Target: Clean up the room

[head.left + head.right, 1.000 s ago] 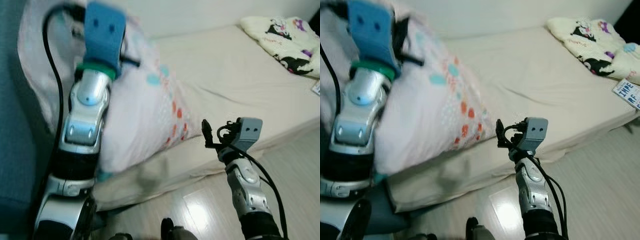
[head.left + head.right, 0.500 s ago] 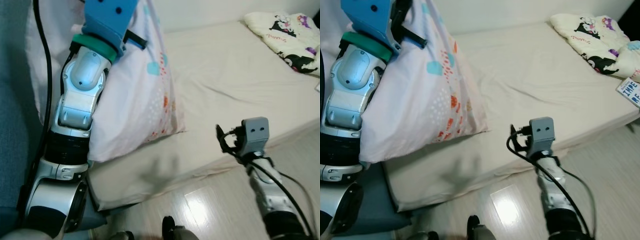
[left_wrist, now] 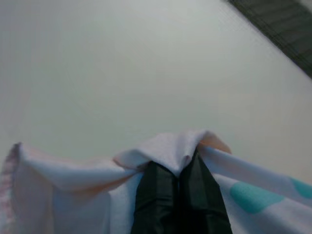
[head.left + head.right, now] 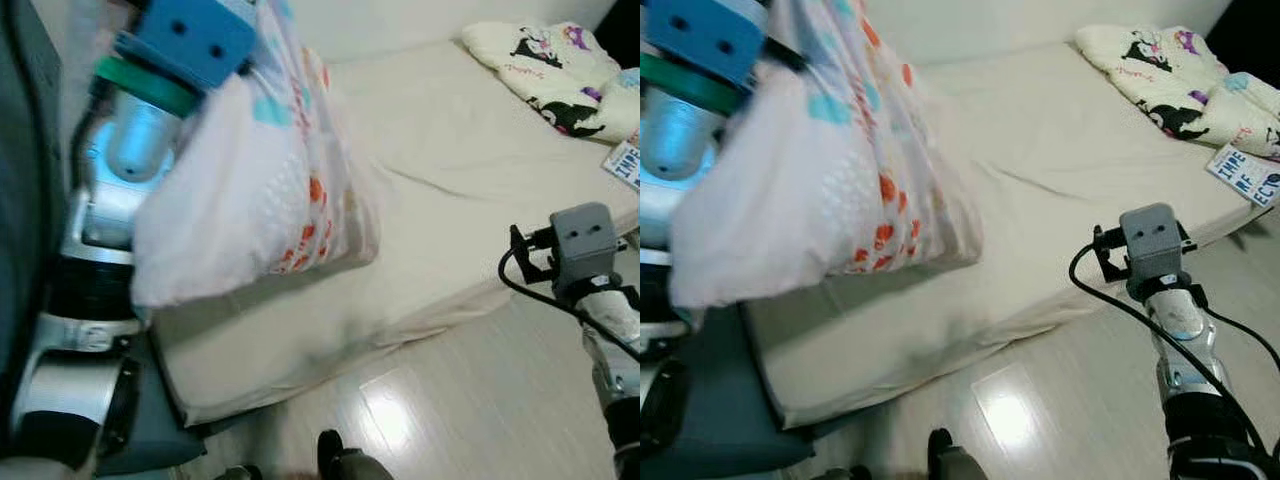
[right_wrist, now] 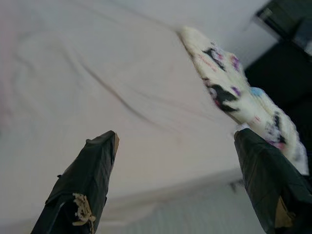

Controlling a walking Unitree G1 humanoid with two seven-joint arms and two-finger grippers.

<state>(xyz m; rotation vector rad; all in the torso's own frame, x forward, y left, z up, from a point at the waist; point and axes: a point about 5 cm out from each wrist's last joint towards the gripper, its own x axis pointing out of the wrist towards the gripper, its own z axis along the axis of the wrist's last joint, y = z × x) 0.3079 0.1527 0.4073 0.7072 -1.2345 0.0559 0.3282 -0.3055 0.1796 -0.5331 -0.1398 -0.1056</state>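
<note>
A: What does the left gripper (image 3: pixel 178 170) hold?
B: Its two black fingers are pressed together on a pinched fold of the pillow (image 4: pixel 240 190), a white case printed with teal and orange-red spots. The pillow hangs from that grip at the far left, its lower edge touching the cream mattress (image 4: pixel 450 170).

A: And the right gripper (image 5: pixel 175 165)?
B: Its fingers stand wide apart with nothing between them. It hovers at the near right edge of the mattress, above the pale wooden floor (image 4: pixel 470 390), pointing toward the cartoon-print blanket (image 4: pixel 560 70) bunched at the far right corner.

A: What differs from half a second ago?
B: The pillow is lifted higher and swung toward the camera, so it looks larger and blurred. The right arm sits further right in the picture. The whole picture has also shifted, so the camera has moved.
</note>
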